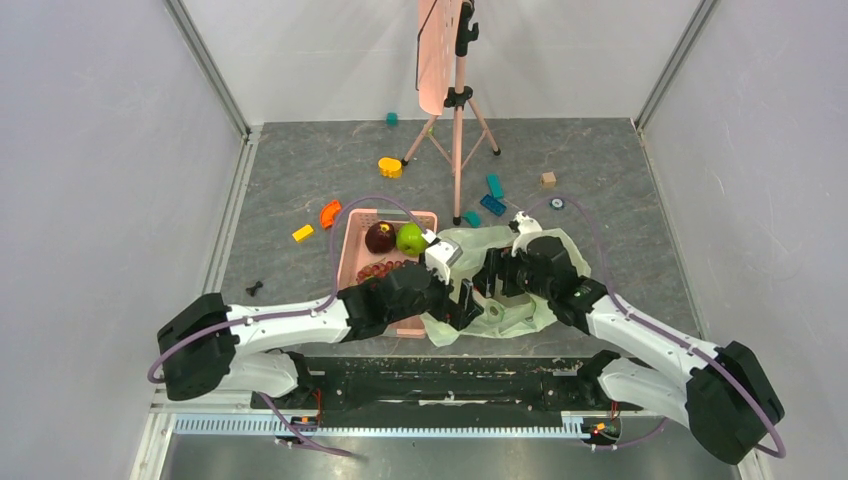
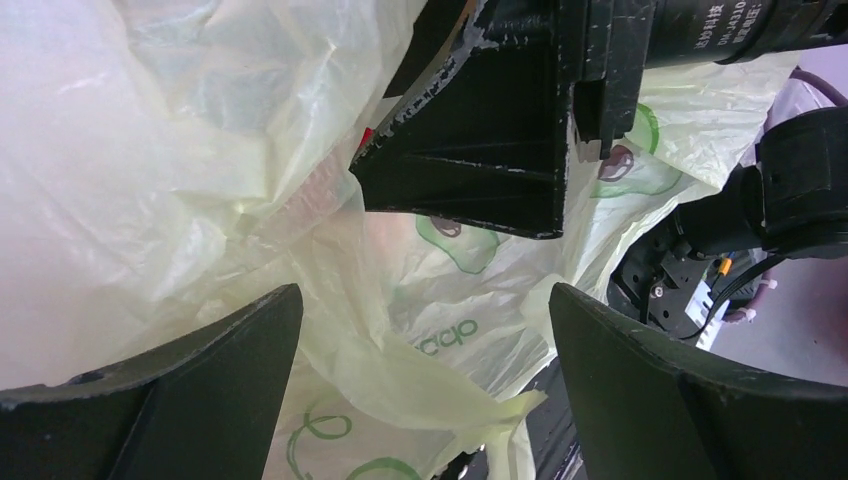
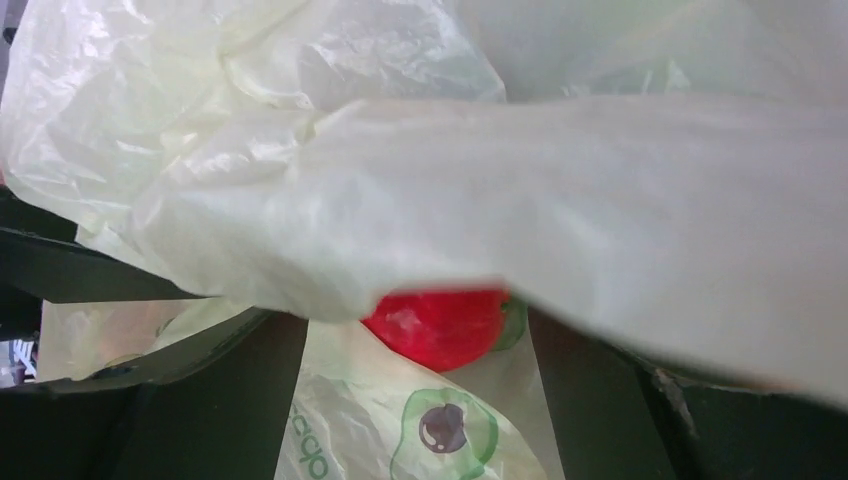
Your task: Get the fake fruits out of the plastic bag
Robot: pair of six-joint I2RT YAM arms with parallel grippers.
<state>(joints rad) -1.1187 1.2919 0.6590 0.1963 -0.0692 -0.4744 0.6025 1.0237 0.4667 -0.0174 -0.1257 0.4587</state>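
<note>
Right gripper (image 3: 420, 390) is sitting wide open under a fold of the plastic bag (image 3: 560, 200), probably propping its mouth. A red fruit (image 3: 435, 325) is lying inside, just ahead. Left gripper (image 2: 425, 385) is hovering wide at the bag, gripping nothing. A green apple (image 1: 410, 238) is already resting in the pink basket (image 1: 350, 250).

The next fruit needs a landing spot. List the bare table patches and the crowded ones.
Bare table lies right of the plastic bag out to the edge, and far left behind the orange arc block. Crowded: toy blocks around the tripod feet, the pink basket, and the bag itself.
</note>
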